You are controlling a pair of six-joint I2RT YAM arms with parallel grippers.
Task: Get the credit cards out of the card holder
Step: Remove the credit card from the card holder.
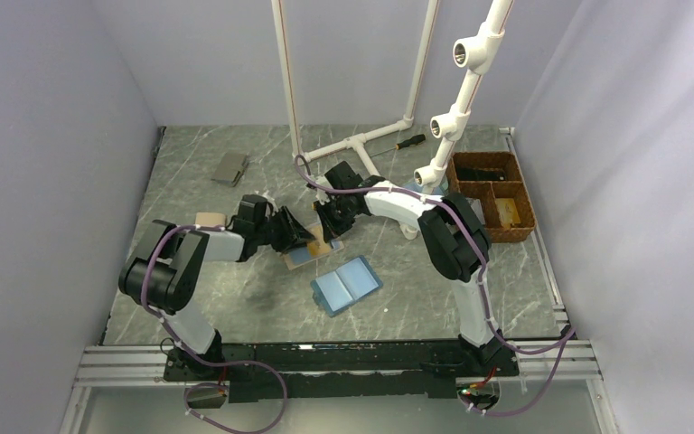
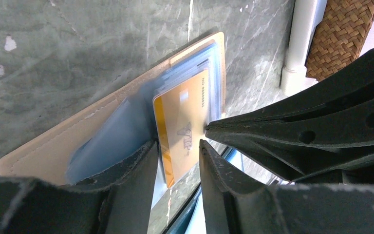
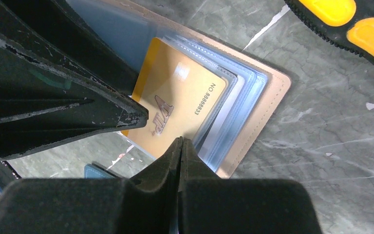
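Note:
The card holder (image 1: 312,253) lies open on the table, tan outside (image 2: 53,151) with blue-grey sleeves (image 3: 268,92). A gold credit card (image 2: 182,122) (image 3: 180,92) sticks partly out of its sleeves, its end over the table. My left gripper (image 1: 300,233) (image 2: 177,148) is open. One finger rests on the holder's blue panel and the card's end lies in the gap. My right gripper (image 1: 330,221) (image 3: 181,141) is shut with nothing between its fingers, and its tip touches the card's edge. Any other cards are hidden in the sleeves.
A light-blue bifold (image 1: 346,285) lies just in front of the holder. A grey wallet (image 1: 230,168) sits back left and a small tan item (image 1: 210,220) by the left arm. A wicker basket (image 1: 492,194), white pipe frame (image 1: 361,145) and screwdriver (image 1: 409,142) stand behind.

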